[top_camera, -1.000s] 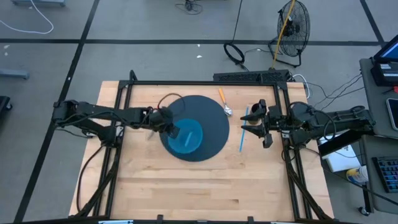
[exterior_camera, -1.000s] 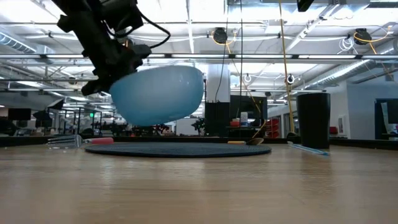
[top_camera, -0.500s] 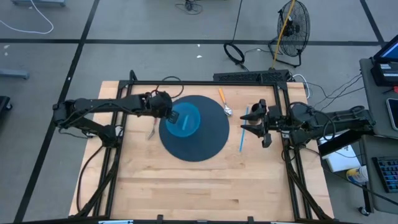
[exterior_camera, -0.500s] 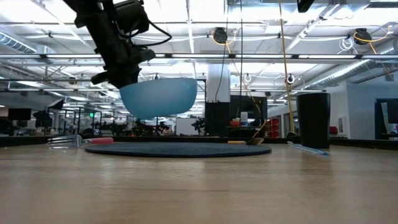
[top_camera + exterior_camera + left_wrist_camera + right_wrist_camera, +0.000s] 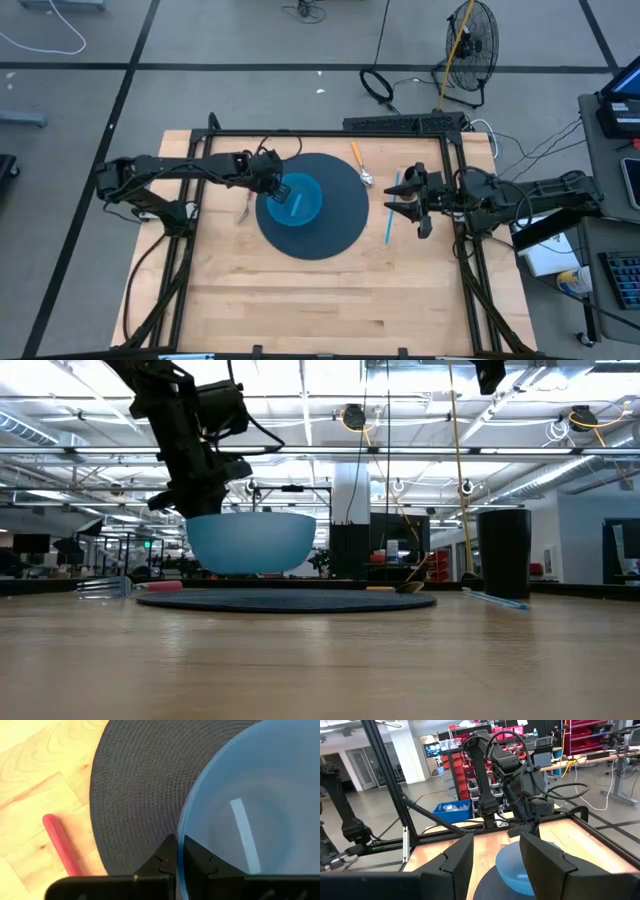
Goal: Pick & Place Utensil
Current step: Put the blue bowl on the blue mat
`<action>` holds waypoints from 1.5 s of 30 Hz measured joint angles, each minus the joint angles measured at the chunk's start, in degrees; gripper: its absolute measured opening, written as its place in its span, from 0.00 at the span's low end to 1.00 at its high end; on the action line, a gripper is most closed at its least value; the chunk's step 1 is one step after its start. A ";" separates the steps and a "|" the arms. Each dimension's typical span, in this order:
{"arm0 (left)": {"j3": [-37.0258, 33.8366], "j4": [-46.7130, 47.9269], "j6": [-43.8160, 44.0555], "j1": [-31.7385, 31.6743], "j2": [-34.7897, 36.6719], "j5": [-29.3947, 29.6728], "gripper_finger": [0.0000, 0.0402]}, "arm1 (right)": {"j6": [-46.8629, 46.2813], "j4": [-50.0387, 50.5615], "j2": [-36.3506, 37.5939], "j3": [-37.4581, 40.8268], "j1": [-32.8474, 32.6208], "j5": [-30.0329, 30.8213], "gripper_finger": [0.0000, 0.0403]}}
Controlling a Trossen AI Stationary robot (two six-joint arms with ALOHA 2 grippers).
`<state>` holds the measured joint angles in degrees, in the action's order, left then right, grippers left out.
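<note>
A light blue bowl point(image 5: 300, 201) sits level and low over a dark round mat point(image 5: 340, 225); in the low view the bowl point(image 5: 250, 543) shows a small gap above the mat point(image 5: 285, 600). My left gripper point(image 5: 279, 190) is shut on the bowl's left rim. A red-handled fork point(image 5: 243, 208) lies on the wood left of the mat. An orange-handled spoon point(image 5: 359, 162) lies at the mat's far right edge. A thin blue utensil point(image 5: 391, 214) lies right of the mat. My right gripper point(image 5: 411, 200) is open, above the table beside the blue utensil. My left gripper point(image 5: 177, 844) pinches the bowl's rim point(image 5: 181, 826) on its left side, one finger inside the bowl and one outside. The fingers come from above, slanting in from the table's left. The bowl hangs level, open side up, just above the mat.
A dark upright cylinder point(image 5: 503, 552) stands at the right in the low view. A black frame point(image 5: 330, 132) borders the table's far and side edges. Bare wood point(image 5: 320, 300) fills the near half of the table.
My left gripper carried the bowl from the mat's near part toward the far edge, and brought it level. The bowl, tilted a second ago, now hangs level. It stayed held by the rim throughout.
</note>
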<state>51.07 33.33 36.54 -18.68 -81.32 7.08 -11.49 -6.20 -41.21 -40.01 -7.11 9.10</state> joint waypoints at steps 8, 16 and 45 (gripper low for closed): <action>0.00 -0.73 0.23 -0.04 -0.14 1.19 0.04 | 0.27 -0.02 0.00 0.00 0.00 0.09 0.38; 0.44 -3.08 1.04 -0.04 -2.84 0.42 0.05 | 0.20 -0.02 0.00 0.00 0.00 0.09 0.38; 2.71 -1.89 -1.98 -0.26 -5.58 -0.65 0.08 | -0.35 0.46 0.00 0.00 0.00 0.08 0.38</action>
<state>53.78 31.44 34.56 -18.94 -86.90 6.43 -11.84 -5.74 -41.21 -40.01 -7.11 9.18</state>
